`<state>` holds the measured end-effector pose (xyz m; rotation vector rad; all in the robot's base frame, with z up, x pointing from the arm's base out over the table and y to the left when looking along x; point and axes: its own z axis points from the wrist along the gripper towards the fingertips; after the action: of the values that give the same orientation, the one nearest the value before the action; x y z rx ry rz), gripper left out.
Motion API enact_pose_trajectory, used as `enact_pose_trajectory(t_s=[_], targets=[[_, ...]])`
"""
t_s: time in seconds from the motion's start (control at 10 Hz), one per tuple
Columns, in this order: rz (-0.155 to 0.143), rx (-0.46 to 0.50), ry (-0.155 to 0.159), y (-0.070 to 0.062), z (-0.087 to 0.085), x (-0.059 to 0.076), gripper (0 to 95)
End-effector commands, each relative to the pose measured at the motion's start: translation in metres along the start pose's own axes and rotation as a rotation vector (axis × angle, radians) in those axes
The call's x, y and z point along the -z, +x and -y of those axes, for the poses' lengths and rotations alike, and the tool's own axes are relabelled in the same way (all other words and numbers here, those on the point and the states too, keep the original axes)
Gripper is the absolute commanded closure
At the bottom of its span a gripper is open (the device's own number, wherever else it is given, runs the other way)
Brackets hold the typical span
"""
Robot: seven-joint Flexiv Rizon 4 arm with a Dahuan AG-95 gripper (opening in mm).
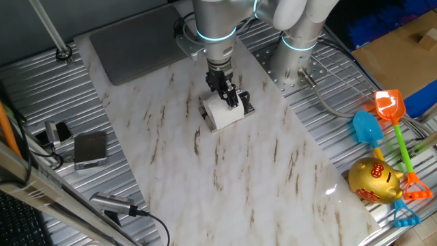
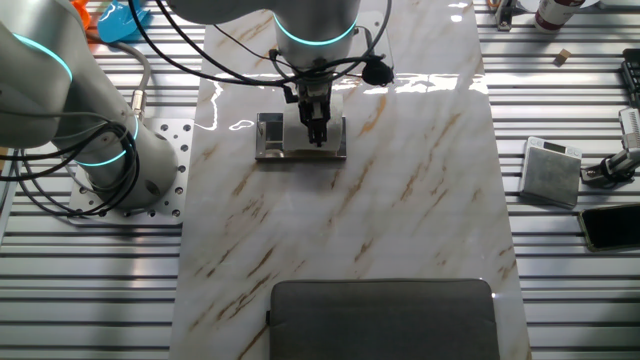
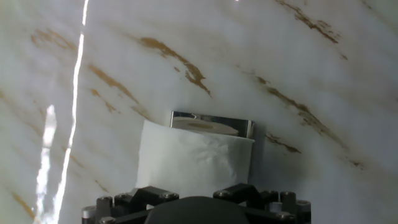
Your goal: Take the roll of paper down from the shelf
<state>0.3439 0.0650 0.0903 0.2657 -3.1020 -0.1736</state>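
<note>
Gripper (image 1: 228,92) down over roll of paper (image 1: 224,113) on shelf (image 2: 270,140)

In the hand view the black two-finger gripper (image 3: 198,208) was cut off by the bottom edge, so its fingertips and how its jaws stood could not be made out, and the white toilet-paper roll (image 3: 189,163) at lower centre hid all but the shiny top strip of the small dark metal-edged shelf (image 3: 211,122). In the other fixed view the gripper covered the roll at upper centre, leaving it barely distinguishable from the pale marble. In one fixed view the roll hid most of the shelf, and the top edge cropped the silver arm.
</note>
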Motion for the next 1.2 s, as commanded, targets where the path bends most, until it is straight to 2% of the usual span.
enact_pose_trajectory(t_s=[0.1,1.2], targets=[[-0.003,0.006,0.0,0.0,0.0053,0.0047,0.0],[-0.013,-0.006,-0.009,0.0001,0.0094,0.0122,0.0]])
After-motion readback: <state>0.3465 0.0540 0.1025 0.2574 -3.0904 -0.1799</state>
